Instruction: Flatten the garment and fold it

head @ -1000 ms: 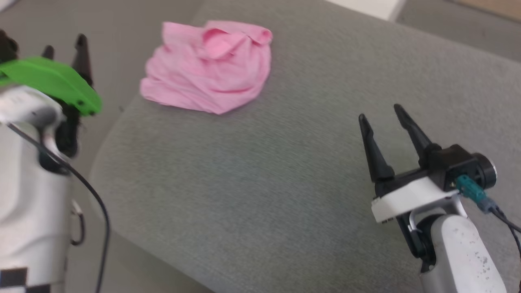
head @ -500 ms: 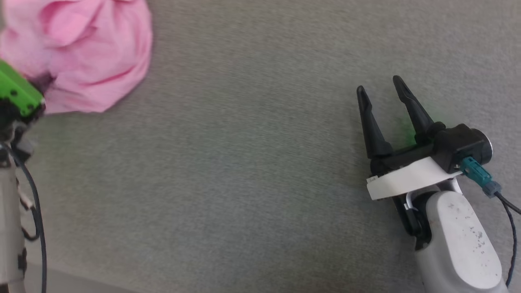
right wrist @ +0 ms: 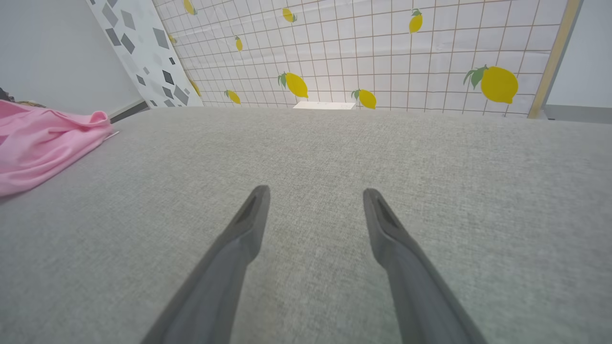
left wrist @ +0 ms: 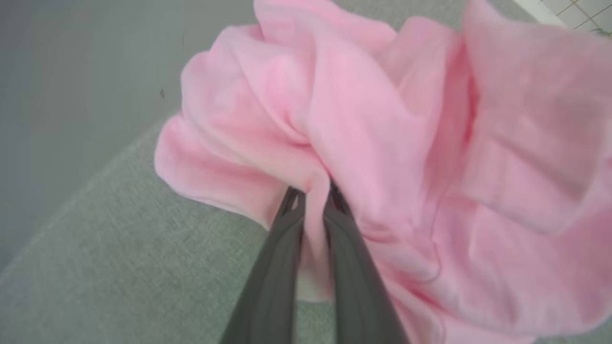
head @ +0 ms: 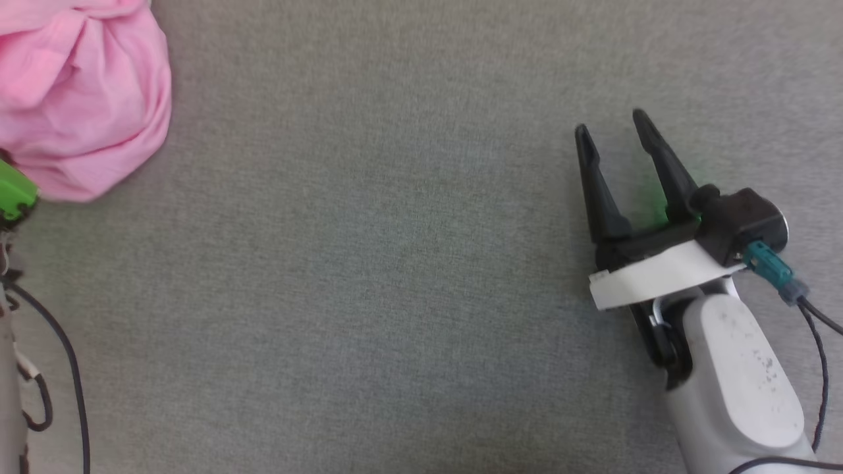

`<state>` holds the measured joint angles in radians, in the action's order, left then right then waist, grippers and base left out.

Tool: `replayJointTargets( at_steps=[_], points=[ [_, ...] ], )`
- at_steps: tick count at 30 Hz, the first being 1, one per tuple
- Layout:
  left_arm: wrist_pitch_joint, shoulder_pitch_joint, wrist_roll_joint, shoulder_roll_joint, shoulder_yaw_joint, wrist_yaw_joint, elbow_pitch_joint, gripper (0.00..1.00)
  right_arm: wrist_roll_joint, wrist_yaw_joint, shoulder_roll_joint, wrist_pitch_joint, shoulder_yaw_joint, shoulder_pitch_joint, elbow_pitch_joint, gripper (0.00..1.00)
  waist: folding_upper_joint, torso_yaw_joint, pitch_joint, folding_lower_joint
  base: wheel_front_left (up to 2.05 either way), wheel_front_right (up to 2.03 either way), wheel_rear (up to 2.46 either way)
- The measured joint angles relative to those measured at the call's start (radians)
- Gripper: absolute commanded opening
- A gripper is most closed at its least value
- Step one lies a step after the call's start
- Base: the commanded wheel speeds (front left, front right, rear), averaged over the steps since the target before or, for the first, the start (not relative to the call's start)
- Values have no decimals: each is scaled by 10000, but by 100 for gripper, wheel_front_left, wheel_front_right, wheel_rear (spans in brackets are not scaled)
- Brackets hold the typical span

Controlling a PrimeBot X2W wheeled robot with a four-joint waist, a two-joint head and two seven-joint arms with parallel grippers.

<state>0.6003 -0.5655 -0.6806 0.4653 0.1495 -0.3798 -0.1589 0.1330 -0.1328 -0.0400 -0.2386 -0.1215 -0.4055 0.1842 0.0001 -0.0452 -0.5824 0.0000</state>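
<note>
Pink garment, crumpled in a heap on grey woven cushion. Left gripper pinches a fold of it, fingers nearly together. Right gripper spread wide, empty, over bare cushion; garment well off to its left.

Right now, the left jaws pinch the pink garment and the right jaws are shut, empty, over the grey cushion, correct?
Not quite: the right jaws stand open, not shut, empty over the grey cushion, as the right wrist view shows. The left jaws do pinch the pink garment.
</note>
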Motion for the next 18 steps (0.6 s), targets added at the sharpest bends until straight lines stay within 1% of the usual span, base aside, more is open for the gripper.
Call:
replayJointTargets(
  at_steps=[1, 6, 8, 11, 15, 16, 18],
  points=[
    [-598, -21, 222, 31, 17, 207, -50, 0, 36, 2, -31, -6, 52, 53, 123, 100, 1, 13, 141, 0, 0, 0, 0],
    [-2731, -384, 836, 234, -54, 1072, -357, 0, 205, 2, -86, -44, 314, 848, 523, 100, 0, 22, 980, 0, 0, 0, 0],
    [-3461, -778, 1104, 385, -311, 1488, -424, 0, 251, 2, -94, -65, 470, 1169, 625, 100, 0, -14, 1419, 0, 0, 0, 0],
    [-4422, -1356, 1630, 468, -800, 1981, -424, 0, 288, 2, -94, -84, 627, 1478, 729, 100, 0, -51, 2051, 0, 0, 0, 0],
    [-5321, -2050, 2104, 345, -1618, 2579, -362, 0, 374, 2, -92, -84, 757, 1856, 815, 100, 0, -41, 2881, -1, 0, 0, 0],
    [-5432, -2178, 2148, 270, -1799, 2692, -343, 0, 380, 2, -92, -82, 800, 1926, 823, 100, 0, -27, 3050, -1, 0, 0, 0],
    [-5641, -2456, 2176, -56, -2247, 2932, -314, 0, 385, 4, -90, -79, 878, 2113, 823, 100, 0, 27, 3462, -1, 0, 0, 0]
  ],
)
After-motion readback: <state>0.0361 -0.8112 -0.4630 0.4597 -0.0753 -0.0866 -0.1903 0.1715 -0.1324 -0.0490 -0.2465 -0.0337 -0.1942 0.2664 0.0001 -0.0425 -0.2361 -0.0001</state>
